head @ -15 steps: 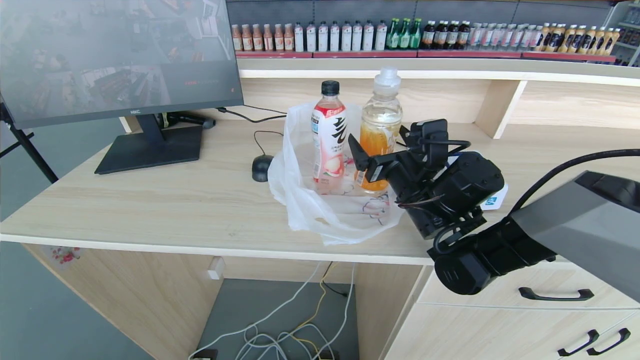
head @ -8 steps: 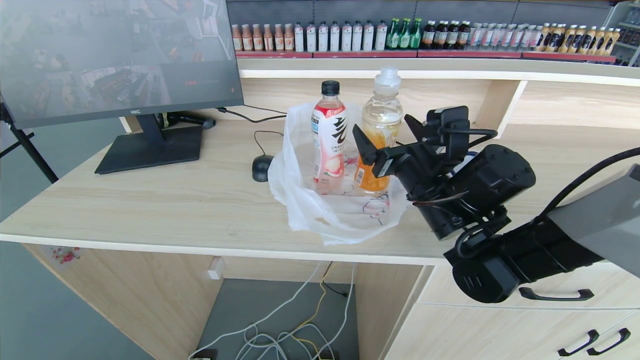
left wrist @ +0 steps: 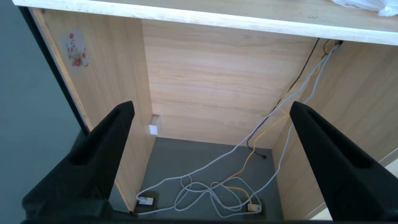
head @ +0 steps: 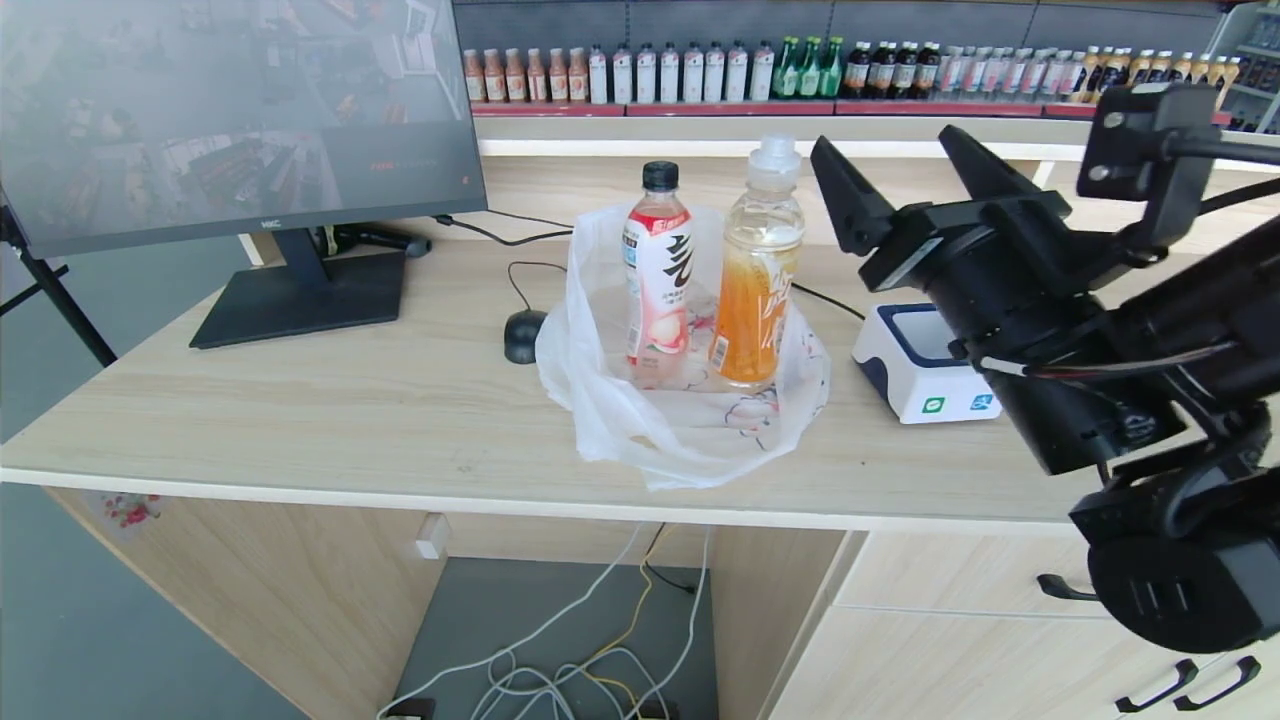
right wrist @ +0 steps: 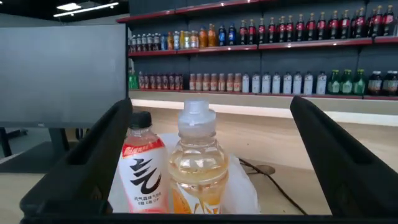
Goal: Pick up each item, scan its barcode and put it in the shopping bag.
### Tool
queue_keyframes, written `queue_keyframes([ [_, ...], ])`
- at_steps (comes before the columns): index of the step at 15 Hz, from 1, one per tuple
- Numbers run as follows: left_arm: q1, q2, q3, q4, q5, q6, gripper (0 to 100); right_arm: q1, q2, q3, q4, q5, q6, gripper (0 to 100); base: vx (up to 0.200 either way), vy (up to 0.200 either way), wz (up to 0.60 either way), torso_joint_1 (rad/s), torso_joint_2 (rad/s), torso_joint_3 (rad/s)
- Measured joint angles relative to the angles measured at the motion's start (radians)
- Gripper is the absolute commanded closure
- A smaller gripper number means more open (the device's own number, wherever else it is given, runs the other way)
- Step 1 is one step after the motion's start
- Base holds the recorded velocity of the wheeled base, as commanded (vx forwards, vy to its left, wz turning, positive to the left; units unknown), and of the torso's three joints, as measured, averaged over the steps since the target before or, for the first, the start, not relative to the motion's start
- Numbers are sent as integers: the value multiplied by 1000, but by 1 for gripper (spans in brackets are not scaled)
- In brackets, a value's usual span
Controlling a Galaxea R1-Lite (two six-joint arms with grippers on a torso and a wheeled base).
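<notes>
Right hand [head: 885,150] has lifted up and swung back toward the robot's right, off the orange drink bottle [head: 757,265] it was next to a second ago. It hangs in the air above the scanner [head: 920,365], fingers spread wide, nothing between them. With the arm gone, the scanner is uncovered.

Shopping bag [head: 640,420] — thin, translucent white plastic, crumpled and slumped open on the counter [head: 300,410]. Two bottles stand upright in it, just beside each other:
- peach drink bottle [head: 657,275], slim, pink-and-white label, black cap
- orange drink bottle, rounder, clear plastic, orange liquid filling the lower part, pale cap

Scanner: small boxy unit, white shell, angled top window framed in dark blue, just beside the bag on the robot's right.

Left hand [left wrist: 211,155] sits low, below the counter edge, its two black wedge-shaped fingers spread and empty — it faces the open space under the counter, where loose white and yellow cables [left wrist: 217,186] trail on the grey floor.

Counter is pale wood-grain laminate, matte, with drawers [head: 1000,620] with black handles on the right. A black wired mouse [head: 523,335] lies just left of the bag; a black monitor [head: 230,110] on a flat square foot stands further left. Behind, a long shelf [head: 850,105] holds a row of bottled drinks.
</notes>
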Motion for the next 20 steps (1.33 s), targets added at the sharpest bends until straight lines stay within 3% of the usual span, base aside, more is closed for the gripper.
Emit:
queue_keyframes([
  [3,0,0,0,0,0,0,0,-3,-184,136,0,0,0,0,0,0,0,0,0,0],
  [12,0,0,0,0,0,0,0,-23,-772,779,47,12,2,0,0,0,0,0,0,0],
  [15,0,0,0,0,0,0,0,-17,-950,814,361,39,3,0,0,0,0,0,0,0],
  [20,0,0,0,0,0,0,0,2,-1352,819,1070,51,-49,0,0,0,0,0,0,0],
])
